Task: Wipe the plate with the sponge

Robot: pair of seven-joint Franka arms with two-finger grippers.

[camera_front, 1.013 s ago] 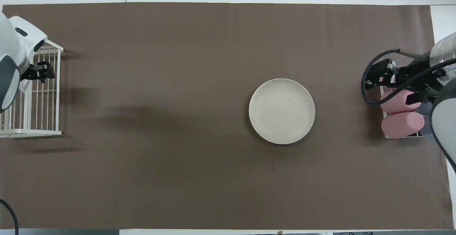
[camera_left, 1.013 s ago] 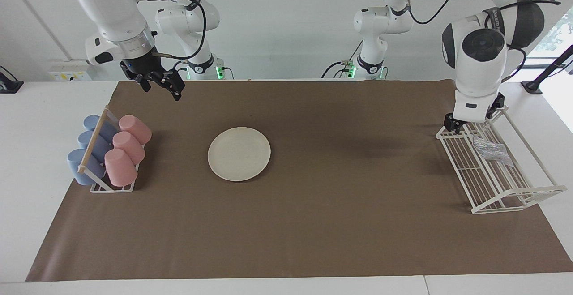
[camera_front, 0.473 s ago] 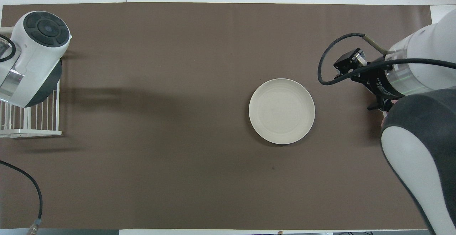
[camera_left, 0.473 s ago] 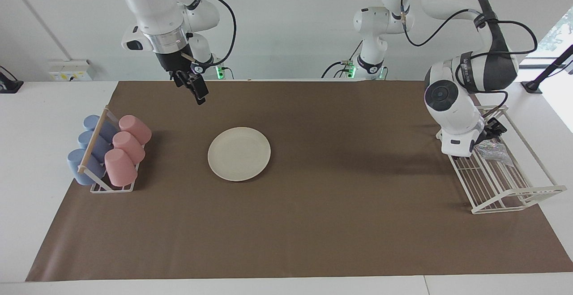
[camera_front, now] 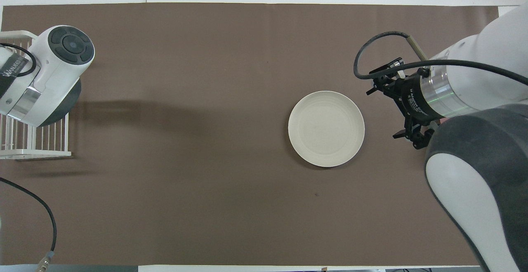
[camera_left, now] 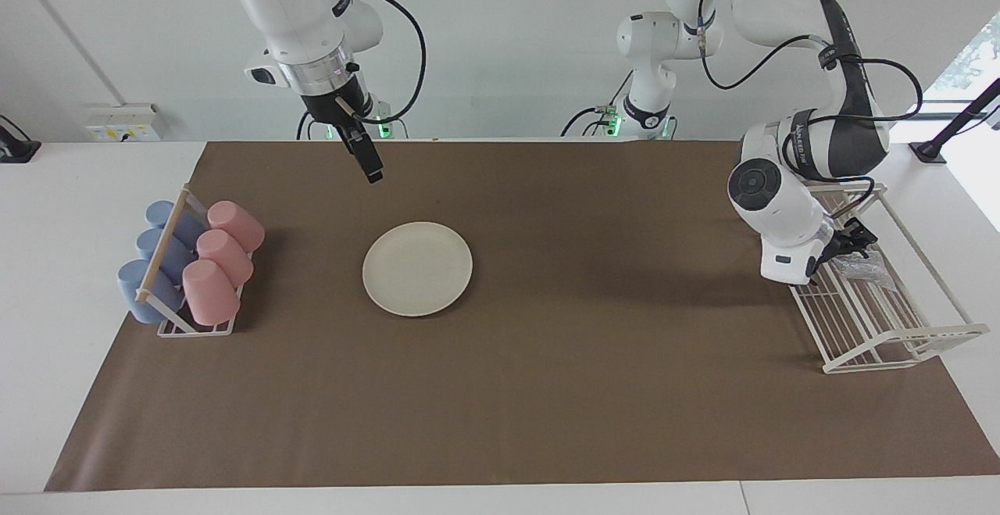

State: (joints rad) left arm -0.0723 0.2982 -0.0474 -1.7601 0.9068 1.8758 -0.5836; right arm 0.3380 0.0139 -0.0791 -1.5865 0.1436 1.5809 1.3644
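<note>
Brown paper covers the table; the round cream plate lies bare. Left end effector should settle squarely around the silvery mesh sponge in the white wire rack. Right end effector hangs above, open and empty.

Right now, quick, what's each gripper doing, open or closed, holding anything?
Left gripper: at the sponge in the white wire rack, grip cannot be told.
Right gripper: raised over the mat, holding nothing.

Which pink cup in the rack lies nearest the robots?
The pink cup at the end of the pink row closest to the robots, highest in the facing view. The other two pink cups lie farther from the robots, in line with it.
</note>
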